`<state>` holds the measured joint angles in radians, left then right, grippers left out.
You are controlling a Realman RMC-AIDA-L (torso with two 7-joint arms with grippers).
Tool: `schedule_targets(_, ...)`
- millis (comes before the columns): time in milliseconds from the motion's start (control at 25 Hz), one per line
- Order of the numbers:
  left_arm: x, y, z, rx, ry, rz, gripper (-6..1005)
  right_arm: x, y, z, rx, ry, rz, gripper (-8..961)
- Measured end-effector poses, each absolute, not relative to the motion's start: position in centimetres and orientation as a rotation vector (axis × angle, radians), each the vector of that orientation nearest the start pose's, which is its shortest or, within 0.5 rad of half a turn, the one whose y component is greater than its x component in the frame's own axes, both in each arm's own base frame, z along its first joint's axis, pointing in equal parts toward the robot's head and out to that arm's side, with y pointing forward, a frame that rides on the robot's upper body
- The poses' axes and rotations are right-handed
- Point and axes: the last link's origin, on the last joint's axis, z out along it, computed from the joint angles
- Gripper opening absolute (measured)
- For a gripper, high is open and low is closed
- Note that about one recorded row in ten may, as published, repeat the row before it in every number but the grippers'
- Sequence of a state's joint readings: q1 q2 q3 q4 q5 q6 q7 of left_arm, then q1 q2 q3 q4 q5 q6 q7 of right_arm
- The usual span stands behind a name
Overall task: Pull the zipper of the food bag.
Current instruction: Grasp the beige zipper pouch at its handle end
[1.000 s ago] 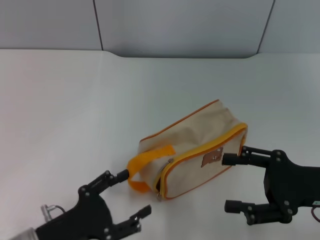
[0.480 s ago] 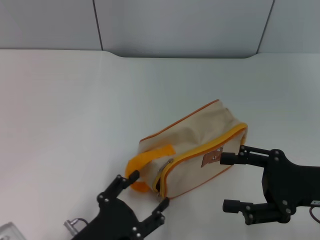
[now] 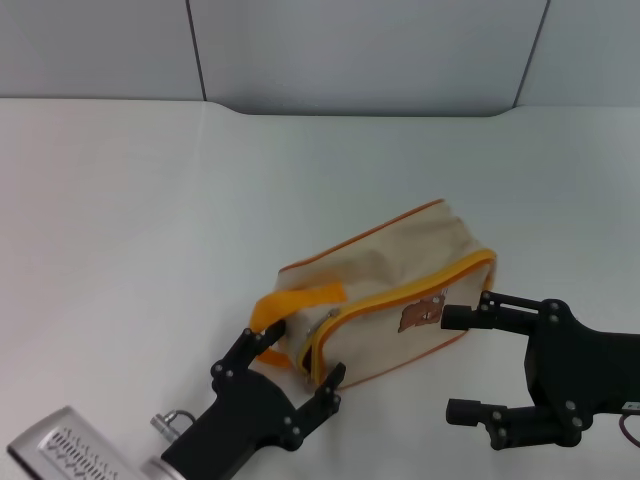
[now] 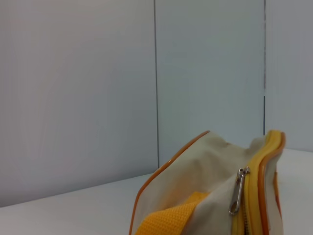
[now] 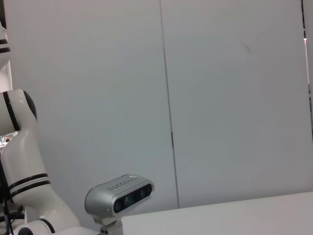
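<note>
Black and spread wide, the left end effector (image 3: 292, 372) sits low in the head view, left of centre, its two fingertips straddling the near-left corner of the food bag (image 3: 385, 300): one fingertip lies by the orange strap handle (image 3: 290, 305), the other under the bag's lower corner. It grips nothing yet. The silver pull tab (image 3: 322, 322) hangs just above the gap between those fingers, at the left end of the zipper (image 3: 400, 297); the left wrist view shows the tab (image 4: 238, 191) dangling free against the yellow tape, untouched.

The step in hand looks like the approach to the tab, with the pull itself not begun. The next move probably calls for a short advance and a fine closure on the small tab alone, keeping clear of the wider strap handle just beside it, which would be easy to catch by mistake.

At lower right of the head view, the right end effector (image 3: 452, 365) is also open, its upper finger hovering well above the table, clear of the bag, likely to brace the bag.

Beyond the bag, the white tabletop (image 3: 150, 200) is bare through the left and upper parts of the frame, so there is room along the zipper's run; its far edge meets a grey wall (image 3: 350, 50) well away.
</note>
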<state>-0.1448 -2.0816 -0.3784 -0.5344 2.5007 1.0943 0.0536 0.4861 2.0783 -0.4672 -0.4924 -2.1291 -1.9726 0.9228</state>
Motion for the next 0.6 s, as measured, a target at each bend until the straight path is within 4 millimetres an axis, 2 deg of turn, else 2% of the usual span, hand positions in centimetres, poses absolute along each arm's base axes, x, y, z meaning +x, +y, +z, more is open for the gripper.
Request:
schedule_targets(440, -26.3, 21.0, -13.8, -2.214, -0.474, -0.793, 790, 26.2, 25.9, -0.2, -2.834, 0.162, 1.098, 831)
schedule_targets(600, -26.1, 21.4, -13.8, -2.231, -0.455, -0.794, 653, 26.2, 25.9, -0.2, -2.834, 0.163, 1.097, 831)
